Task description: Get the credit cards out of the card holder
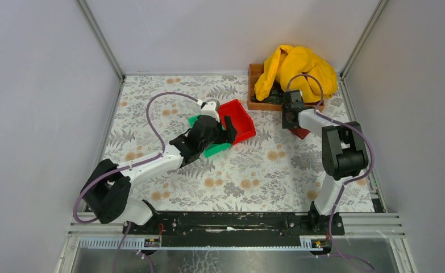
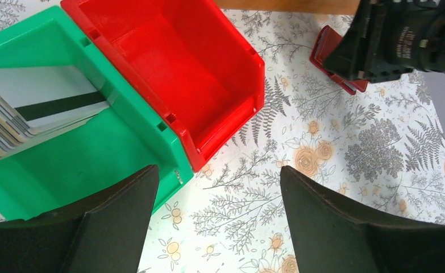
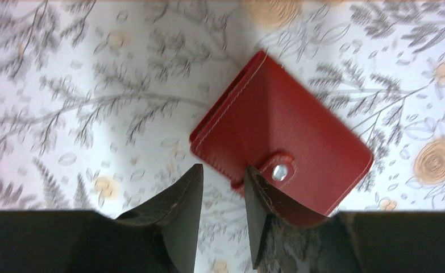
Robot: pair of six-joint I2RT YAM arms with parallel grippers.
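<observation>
The credit cards (image 2: pixel 32 111) lie stacked in the green bin (image 2: pixel 95 165); the top one is white-grey with a dark stripe. My left gripper (image 2: pixel 220 190) is open and empty, hovering over the table beside the green bin's near corner. In the top view it (image 1: pixel 211 133) covers the green bin (image 1: pixel 217 150), and the cards are hidden. The card holder (image 3: pixel 288 128) is dark red, folded shut with a snap, and lies flat on the table. My right gripper (image 3: pixel 221 190) hovers at its edge, jaws narrowly apart with that edge showing between them, one finger (image 3: pixel 257 193) overlapping the holder.
A bright red bin (image 1: pixel 240 119) stands empty against the green bin. A wooden tray (image 1: pixel 257 85) with a yellow cloth (image 1: pixel 296 71) sits at the back right, just behind the right gripper (image 1: pixel 291 114). Walls enclose the flowered table on three sides.
</observation>
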